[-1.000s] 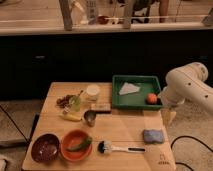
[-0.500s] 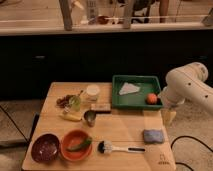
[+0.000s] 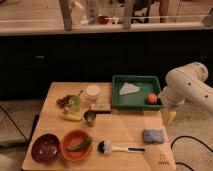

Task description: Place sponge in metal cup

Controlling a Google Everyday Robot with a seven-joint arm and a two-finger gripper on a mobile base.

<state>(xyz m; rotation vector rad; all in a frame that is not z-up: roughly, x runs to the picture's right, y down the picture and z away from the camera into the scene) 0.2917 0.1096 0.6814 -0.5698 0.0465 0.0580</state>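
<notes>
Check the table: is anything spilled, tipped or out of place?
Nothing stands out. The sponge lies flat near the table's right edge, the metal cup stands upright near its middle, and the gripper hangs by that edge, apart from the sponge.

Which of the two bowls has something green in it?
The orange bowl, right of the empty-looking dark purple bowl. The gripper hangs by the right edge of the table.

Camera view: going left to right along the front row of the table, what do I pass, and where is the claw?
Dark bowl → orange bowl → brush → sponge → claw, pointing down near the table's right edge, just right of the sponge and higher in the picture.
</notes>
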